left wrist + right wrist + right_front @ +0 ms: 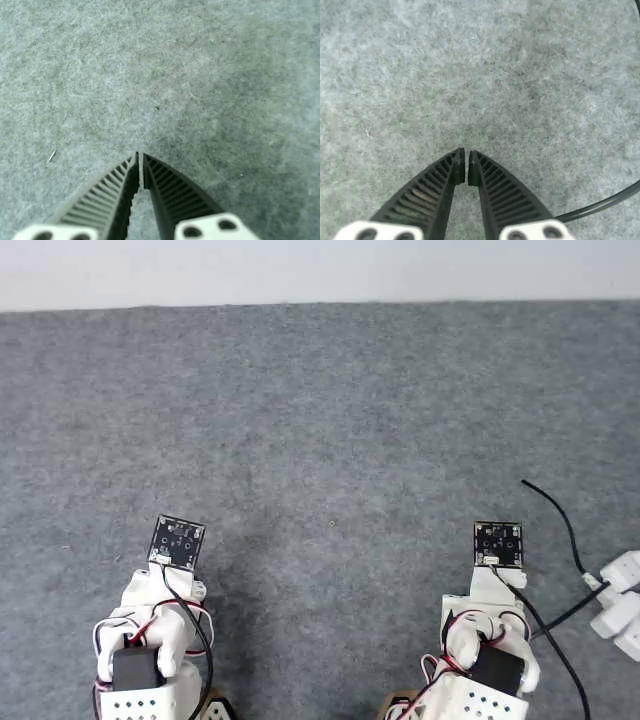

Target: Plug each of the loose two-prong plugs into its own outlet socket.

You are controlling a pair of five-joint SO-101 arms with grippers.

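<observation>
Several white plastic pieces [620,592], which look like plug or socket parts, lie at the table's right edge, partly cut off. A black cable [561,524] runs from them across the felt. My left gripper [140,156] is shut, with nothing between its ribbed black fingers, over bare grey felt. My right gripper [465,152] is also shut and holds nothing. The black cable [606,202] curves past one side of it. In the high view the left arm [150,640] is folded back at the near left edge. The right arm [485,645] sits at the near right.
Grey felt [330,420] covers the table up to a pale wall at the far edge. A thin black wire [545,625] runs along the right arm toward the white pieces. Small specks lie on the felt.
</observation>
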